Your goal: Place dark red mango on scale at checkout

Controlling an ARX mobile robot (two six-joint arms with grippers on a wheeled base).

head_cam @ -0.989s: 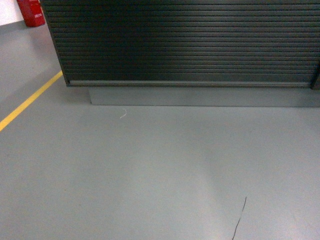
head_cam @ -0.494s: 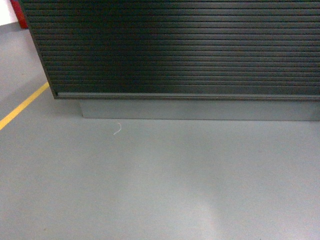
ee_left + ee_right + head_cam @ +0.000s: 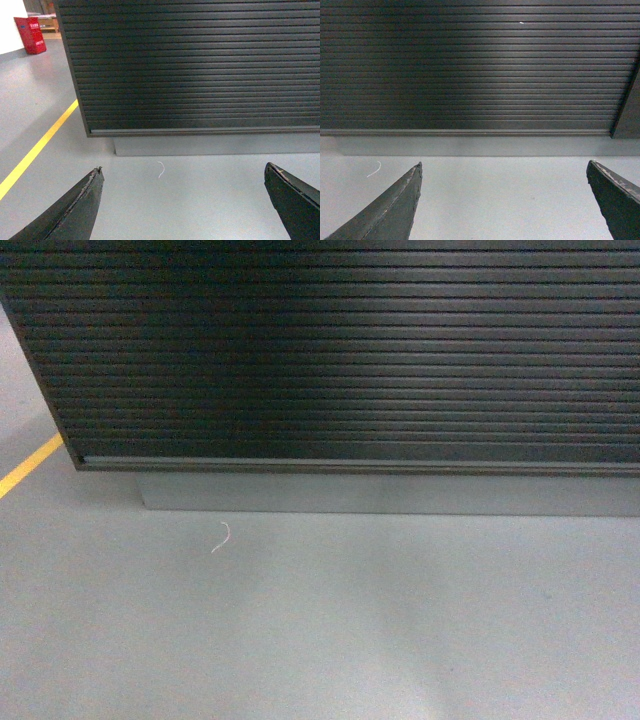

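Smooth grey floor [image 3: 320, 630] is taking up the lower part of the view, looking a bit glossy with soft light patches showing on it. A yellow line [image 3: 37, 150] is running diagonally along the left side. There's a tiny white scrap of thread [image 3: 221, 537] lying on the floor near the grey plinth. Way back in the left corner a red box [image 3: 30, 34] is sitting against a white wall [image 3: 11, 27].

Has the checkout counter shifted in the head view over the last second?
Yes. The checkout looms larger and sits lower-left against the frame; the floor scrap moved with it, so the robot moved.
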